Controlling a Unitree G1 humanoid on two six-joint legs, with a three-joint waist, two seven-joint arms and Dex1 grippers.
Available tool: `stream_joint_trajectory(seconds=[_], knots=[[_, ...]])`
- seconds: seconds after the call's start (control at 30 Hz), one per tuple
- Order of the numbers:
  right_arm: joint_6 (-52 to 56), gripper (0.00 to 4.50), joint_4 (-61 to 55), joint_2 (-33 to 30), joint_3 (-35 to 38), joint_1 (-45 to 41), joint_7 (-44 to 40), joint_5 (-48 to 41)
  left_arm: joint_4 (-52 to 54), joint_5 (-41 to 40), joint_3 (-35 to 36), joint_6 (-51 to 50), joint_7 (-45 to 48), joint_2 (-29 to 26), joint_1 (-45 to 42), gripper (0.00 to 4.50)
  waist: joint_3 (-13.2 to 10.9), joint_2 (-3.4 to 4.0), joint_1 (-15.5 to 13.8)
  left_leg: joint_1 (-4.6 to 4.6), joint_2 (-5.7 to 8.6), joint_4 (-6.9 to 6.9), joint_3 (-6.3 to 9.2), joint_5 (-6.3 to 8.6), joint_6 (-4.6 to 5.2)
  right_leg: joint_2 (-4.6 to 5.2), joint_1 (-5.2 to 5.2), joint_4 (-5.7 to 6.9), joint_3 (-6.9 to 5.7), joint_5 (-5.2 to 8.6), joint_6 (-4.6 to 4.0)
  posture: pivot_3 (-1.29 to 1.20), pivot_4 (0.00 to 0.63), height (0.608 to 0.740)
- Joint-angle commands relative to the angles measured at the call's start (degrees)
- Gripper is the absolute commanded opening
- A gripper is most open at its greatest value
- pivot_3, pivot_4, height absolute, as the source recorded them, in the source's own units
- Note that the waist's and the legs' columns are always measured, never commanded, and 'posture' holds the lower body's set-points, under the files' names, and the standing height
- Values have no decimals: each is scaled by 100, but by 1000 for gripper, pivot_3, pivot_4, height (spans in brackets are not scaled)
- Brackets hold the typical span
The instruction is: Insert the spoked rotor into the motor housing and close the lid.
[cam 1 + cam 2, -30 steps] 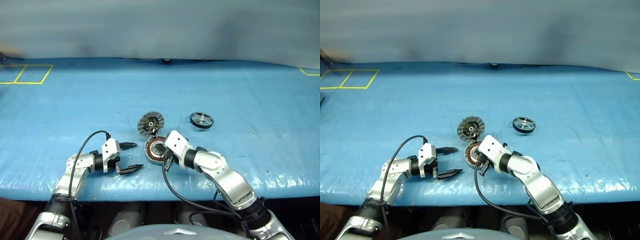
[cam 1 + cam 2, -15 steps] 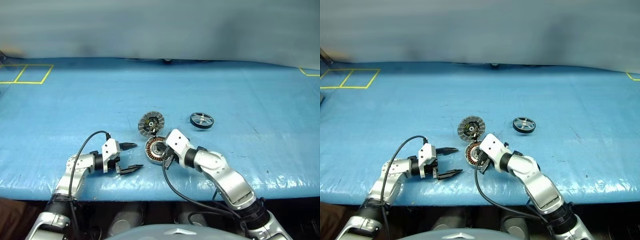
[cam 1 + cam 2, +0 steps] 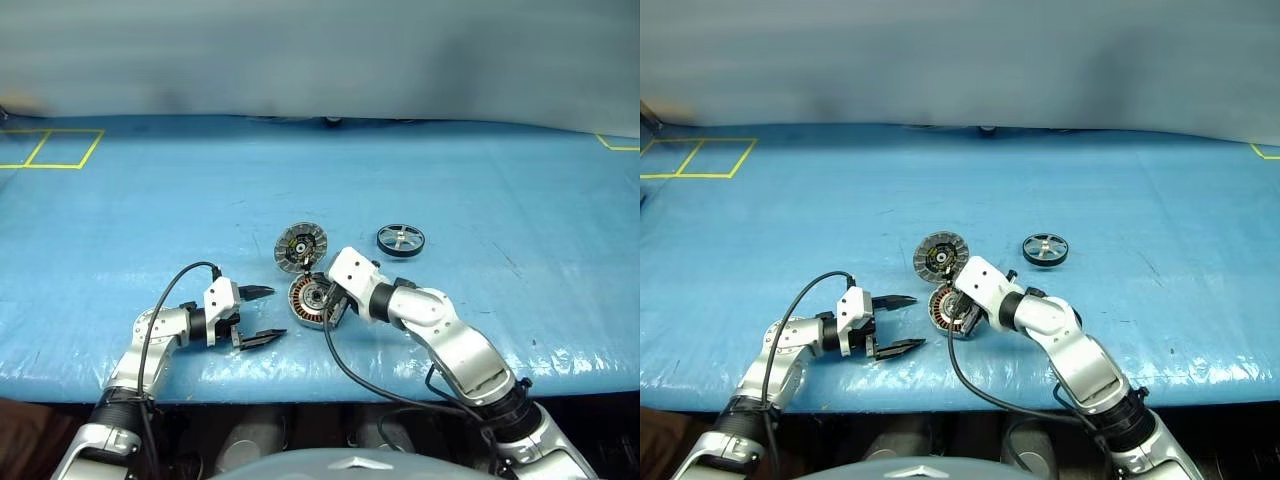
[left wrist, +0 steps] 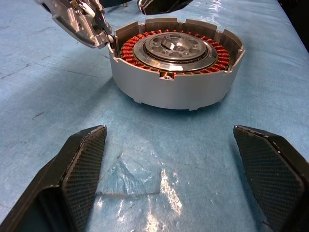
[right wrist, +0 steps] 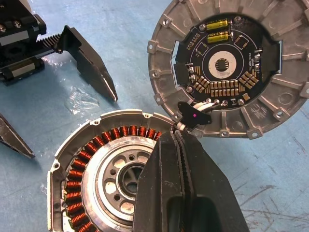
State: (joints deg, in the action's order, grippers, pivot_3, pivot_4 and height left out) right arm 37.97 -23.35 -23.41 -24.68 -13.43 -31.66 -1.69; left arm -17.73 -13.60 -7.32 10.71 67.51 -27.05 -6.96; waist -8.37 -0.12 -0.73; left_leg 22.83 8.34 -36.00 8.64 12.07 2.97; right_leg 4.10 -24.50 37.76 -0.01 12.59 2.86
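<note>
Judging by how things lie, the work has barely begun: the spoked rotor sits alone on the blue surface, far and right of the motor housing, not yet inserted, and the lid lies flung open just beyond the housing, still to be shut. The housing is a shallow grey cup, copper windings ringing a silver centre; the lid's inner face shows a dark circuit board inside a pale segmented ring. The right gripper has its fingers pressed together, empty, tips over the hinge. The left gripper, jaws spread wide, waits just left of the housing.
</note>
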Motion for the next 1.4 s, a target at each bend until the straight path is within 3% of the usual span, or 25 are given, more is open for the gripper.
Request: stream_joint_trajectory(seconds=[0.03, 0.33, 0.8, 1.03, 1.4], knots=[[-85, 20, 79, -19, -126, -119, -135, 59, 50, -9, 6, 104, -18, 26, -46, 4478, 0, 0, -1, 0, 0, 0, 0, 0, 0, 0, 0, 0, 0, 0, 0, 0, 150, 740], [-52, 20, 97, -206, -469, -266, -493, 205, 45, 3, 0, 111, -35, 33, -14, 4478, 0, 0, 2, 0, 0, 0, -1, 1, 2, 1, 0, -2, -1, 0, 0, 0, 150, 740], [198, 20, -522, -678, -436, 6, -629, 262, -14, 42, -26, 112, -40, 74, -68, 4478, -1, -1, -2, 4, 0, 0, 0, 3, 2, 3, -1, -3, -3, 1, 0, 0, 150, 740], [199, 20, -827, -427, -122, -106, -372, 234, -42, 55, -39, 102, -36, 87, -99, 4478, -1, -1, -2, 5, 0, 0, 0, 3, 2, 3, -1, -3, -3, 1, 1, 0, 150, 740], [190, 20, -763, -244, -317, -225, -336, 301, -87, 62, -28, 120, -40, 104, -141, 4478, -2, -2, -4, 6, 0, 0, 0, 4, 4, 3, -2, -6, -5, -1, -2, 0, 150, 740]])
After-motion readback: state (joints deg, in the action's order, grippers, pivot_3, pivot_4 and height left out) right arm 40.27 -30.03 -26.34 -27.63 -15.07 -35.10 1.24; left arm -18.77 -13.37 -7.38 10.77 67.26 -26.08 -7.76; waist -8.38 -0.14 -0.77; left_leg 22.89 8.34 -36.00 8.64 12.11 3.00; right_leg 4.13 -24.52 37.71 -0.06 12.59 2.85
